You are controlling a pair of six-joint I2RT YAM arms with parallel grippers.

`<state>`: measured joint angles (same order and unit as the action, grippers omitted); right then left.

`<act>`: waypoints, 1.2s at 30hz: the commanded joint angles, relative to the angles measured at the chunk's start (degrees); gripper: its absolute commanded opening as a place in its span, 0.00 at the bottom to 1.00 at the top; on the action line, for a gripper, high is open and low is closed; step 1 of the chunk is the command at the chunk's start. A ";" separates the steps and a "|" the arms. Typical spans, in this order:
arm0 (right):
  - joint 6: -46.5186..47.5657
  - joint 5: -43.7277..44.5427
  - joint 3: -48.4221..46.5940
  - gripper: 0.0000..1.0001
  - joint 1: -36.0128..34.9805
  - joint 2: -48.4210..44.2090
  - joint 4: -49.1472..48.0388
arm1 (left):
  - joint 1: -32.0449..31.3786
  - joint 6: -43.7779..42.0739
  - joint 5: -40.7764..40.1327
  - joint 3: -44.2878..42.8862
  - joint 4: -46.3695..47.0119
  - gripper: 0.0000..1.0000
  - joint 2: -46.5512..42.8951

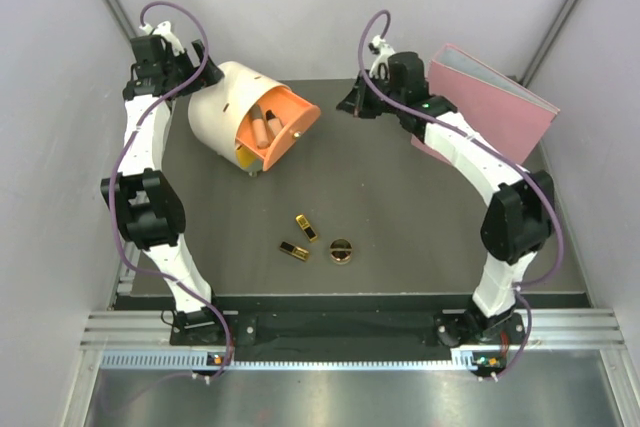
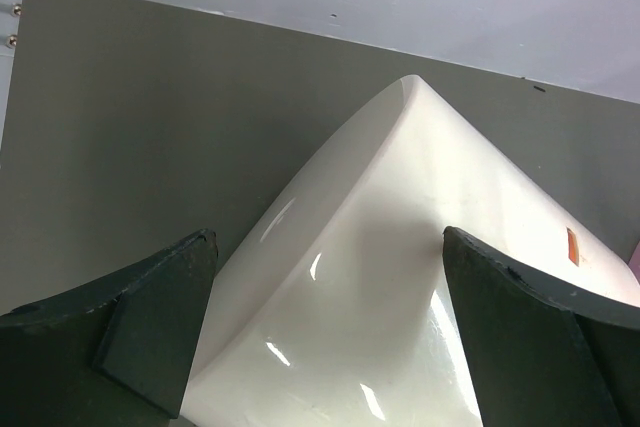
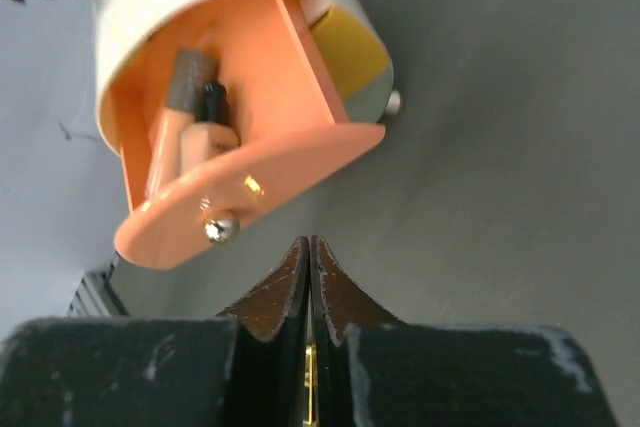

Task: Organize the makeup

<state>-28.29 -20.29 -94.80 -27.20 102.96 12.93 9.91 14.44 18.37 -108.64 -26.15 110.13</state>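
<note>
Starting at the far left, the left gripper (image 2: 328, 237) sits at the back corner of the table (image 1: 420, 217) with its fingers (image 2: 150, 347) spread wide, one on each side of the rounded rear of the cream box (image 1: 225, 107). From the wrist view I cannot tell whether the pads touch the shell or only flank it.

The box lies on its side and blocks that gripper from everything in front of it. Its orange drawer (image 1: 290, 125) juts out toward the middle of the table, with a yellow compartment below. Two peach bottles (image 1: 265, 129) lie side by side in the drawer, one grey-capped and one black-capped, well apart from the left gripper, with the whole box between them.

Nearer the arm bases, on bare table, two gold-and-black lipstick cases (image 1: 307, 227) lie close together at slightly different angles. The round gold compact (image 1: 341, 251) lies just to their right. All three are well apart from both grippers.

The right gripper (image 3: 308, 243) faces the drawer front with its fingers pressed together, pinching nothing that I can make out. The drawer's metal knob (image 3: 220, 229) is just beyond the tips and a little to one side, not touching, and the bottles lie past it inside the drawer.

Behind the right arm, a pink binder (image 1: 495, 102) leans at the far right edge.
</note>
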 commanded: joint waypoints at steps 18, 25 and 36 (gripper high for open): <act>-2.38 -13.10 -13.12 0.00 -3.82 13.93 3.07 | -0.16 -2.04 -0.97 0.89 -2.76 0.98 0.44; -3.17 -14.95 -19.44 0.00 -5.49 19.03 2.98 | -0.16 -1.87 -0.88 0.89 -2.76 0.98 0.27; -8.79 -16.88 -32.45 0.00 -7.08 27.47 -2.37 | -0.16 -1.78 -0.62 1.06 -2.85 0.98 0.00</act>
<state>-33.82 -35.81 -120.92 -33.34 129.40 17.32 9.91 14.41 18.46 -108.64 -26.15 110.13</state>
